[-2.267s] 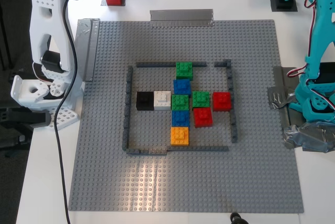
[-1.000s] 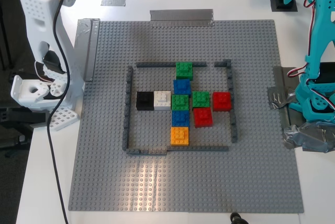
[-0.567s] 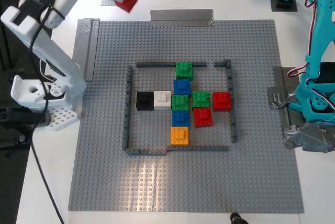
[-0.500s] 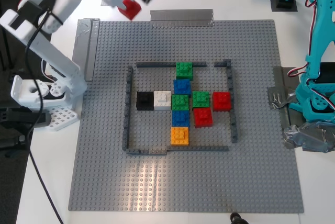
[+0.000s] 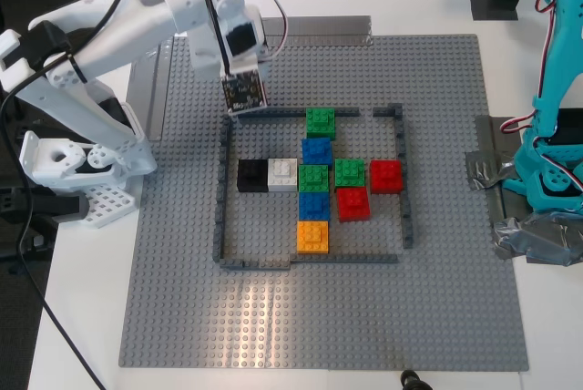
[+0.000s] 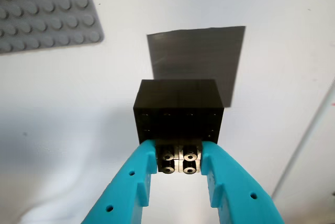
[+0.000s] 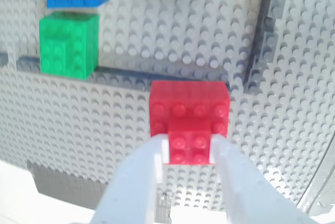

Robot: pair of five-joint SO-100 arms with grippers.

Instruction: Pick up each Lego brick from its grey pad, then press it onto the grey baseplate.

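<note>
In the second wrist view my second gripper [image 7: 189, 148], with white fingers, is shut on a red Lego brick [image 7: 188, 114] just above the grey baseplate [image 7: 78, 130]. In the exterior view that white arm [image 5: 137, 16] reaches over the baseplate [image 5: 182, 299] to the frame's far corner on the exterior view's left; its wrist hides the brick. My first gripper [image 6: 179, 156], teal, is shut on a black Lego brick [image 6: 178, 109] by the dark grey pad [image 6: 196, 51] on the white table. The mid grey pad is hidden.
A thin dark frame of low walls [image 5: 221, 189] on the baseplate encloses several placed bricks: black [image 5: 251, 174], white, green, blue, red [image 5: 385, 175] and orange. Silver tape strips [image 5: 316, 27] line the far edge. The teal arm's base [image 5: 547, 180] stands at the exterior view's right.
My second arm lifted the red brick off its pad at the far left and swung it down over the baseplate to the frame's far corner. The teal arm barely moved.
</note>
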